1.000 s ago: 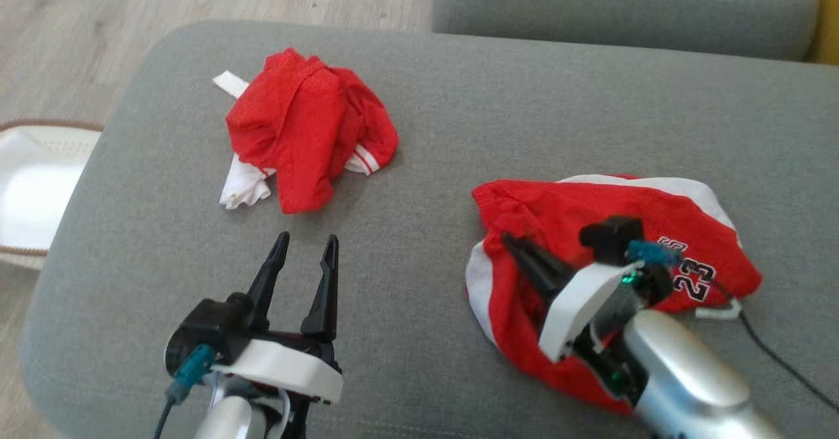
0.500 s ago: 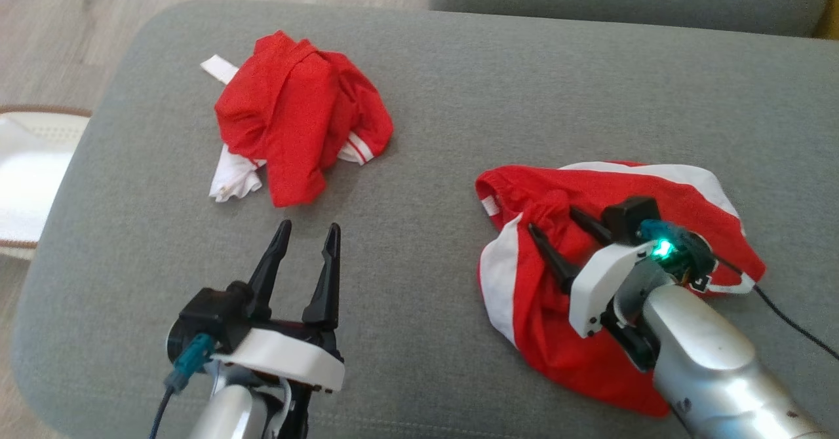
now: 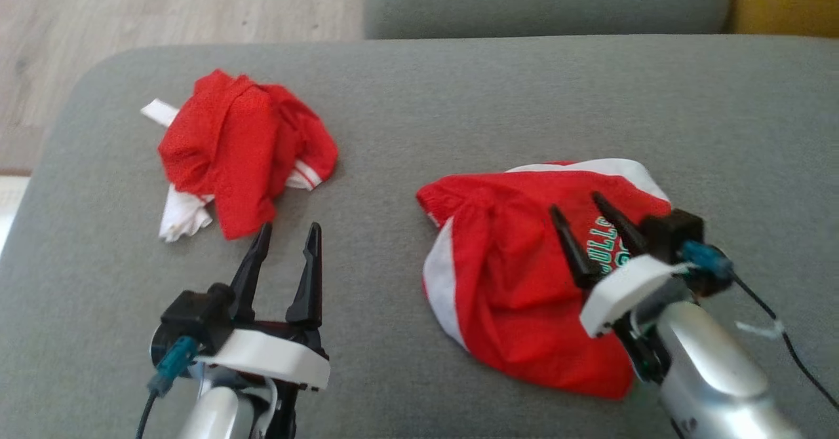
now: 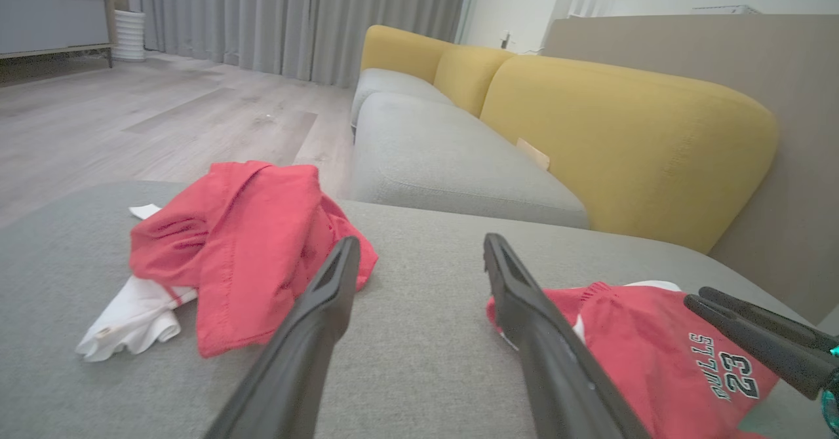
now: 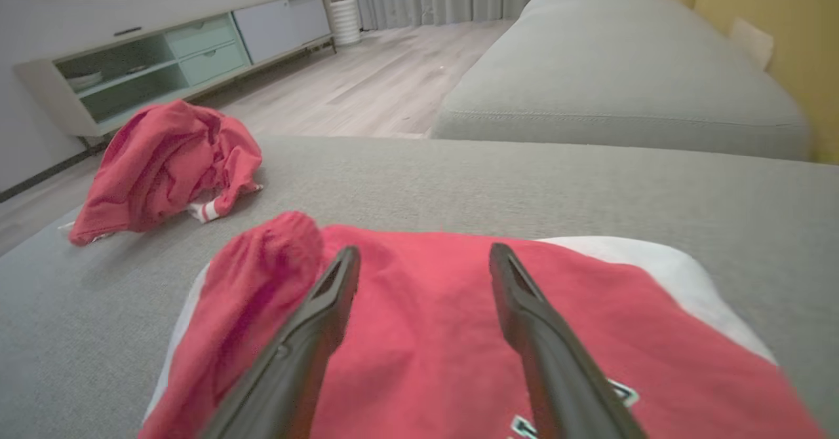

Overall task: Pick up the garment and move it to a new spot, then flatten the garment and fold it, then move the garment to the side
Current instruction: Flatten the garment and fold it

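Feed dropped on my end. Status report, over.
Left tool open, empty. Right tool open over red Bulls garment, not gripping. Garment bunched on grey cushion. Second red garment apart, to its left.

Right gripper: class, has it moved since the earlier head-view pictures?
Yes. Allowing for the camera's shift, the right gripper has moved rightward, farther from the crumpled garment, and now stands open over the print on the lettered garment.

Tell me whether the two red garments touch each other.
Apart. Head view shows bare grey cushion between the crumpled red garment and the Bulls 23 garment.
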`<state>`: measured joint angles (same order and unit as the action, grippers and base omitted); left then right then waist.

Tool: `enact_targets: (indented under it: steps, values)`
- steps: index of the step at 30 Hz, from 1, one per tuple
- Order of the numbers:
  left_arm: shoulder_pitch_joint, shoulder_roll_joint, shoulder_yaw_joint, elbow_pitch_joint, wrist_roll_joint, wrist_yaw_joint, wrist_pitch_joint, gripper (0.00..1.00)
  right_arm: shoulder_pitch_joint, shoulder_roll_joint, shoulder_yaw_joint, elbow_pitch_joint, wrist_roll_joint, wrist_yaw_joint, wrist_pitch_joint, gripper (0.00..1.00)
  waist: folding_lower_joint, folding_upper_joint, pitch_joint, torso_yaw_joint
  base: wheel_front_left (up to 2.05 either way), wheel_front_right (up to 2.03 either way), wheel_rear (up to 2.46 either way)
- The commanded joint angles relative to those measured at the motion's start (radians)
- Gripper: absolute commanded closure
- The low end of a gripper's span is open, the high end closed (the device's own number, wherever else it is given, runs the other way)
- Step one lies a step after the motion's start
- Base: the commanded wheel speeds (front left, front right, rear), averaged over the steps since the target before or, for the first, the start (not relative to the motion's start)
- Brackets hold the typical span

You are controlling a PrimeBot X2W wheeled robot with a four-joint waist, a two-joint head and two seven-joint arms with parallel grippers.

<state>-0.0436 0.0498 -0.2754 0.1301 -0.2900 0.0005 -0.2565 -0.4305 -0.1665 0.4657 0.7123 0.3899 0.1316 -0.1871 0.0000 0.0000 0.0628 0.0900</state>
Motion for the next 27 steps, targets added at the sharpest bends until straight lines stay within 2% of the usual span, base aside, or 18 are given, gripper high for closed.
enact_targets:
  steps: [1, 7, 14, 19, 27]
  values:
    - [-0.027, 0.0, 0.038, -0.039, 0.01, 0.004, -0.005, 0.0, 0.018, 0.009, -0.027, -0.053, -0.022, -0.001, -0.018, 0.0, 0.0, 0.0, -0.019, -0.029, 0.0, 0.0, 0.0]
    - [-0.009, 0.0, 0.042, -0.043, 0.008, 0.009, -0.005, 0.0, 0.173, 0.047, -0.201, -0.18, -0.1, -0.001, -0.025, 0.0, 0.0, 0.0, -0.047, -0.065, 0.0, 0.0, 0.0]
    - [0.006, 0.0, 0.041, -0.046, 0.009, 0.01, -0.005, 0.0, 0.358, 0.105, -0.356, -0.315, -0.194, -0.001, 0.021, 0.0, 0.0, 0.0, -0.065, -0.081, 0.0, 0.0, 0.0]
    - [0.0, 0.0, 0.037, -0.05, 0.01, 0.007, -0.005, 0.0, 0.391, 0.115, -0.419, -0.349, -0.232, -0.001, 0.084, 0.0, 0.0, 0.0, -0.053, -0.077, 0.0, 0.0, 0.0]
    - [-0.013, 0.0, 0.028, -0.045, 0.01, 0.002, -0.005, 0.0, 0.375, 0.116, -0.397, -0.31, -0.145, -0.001, 0.178, 0.0, 0.0, 0.0, -0.02, -0.048, 0.0, 0.0, 0.0]
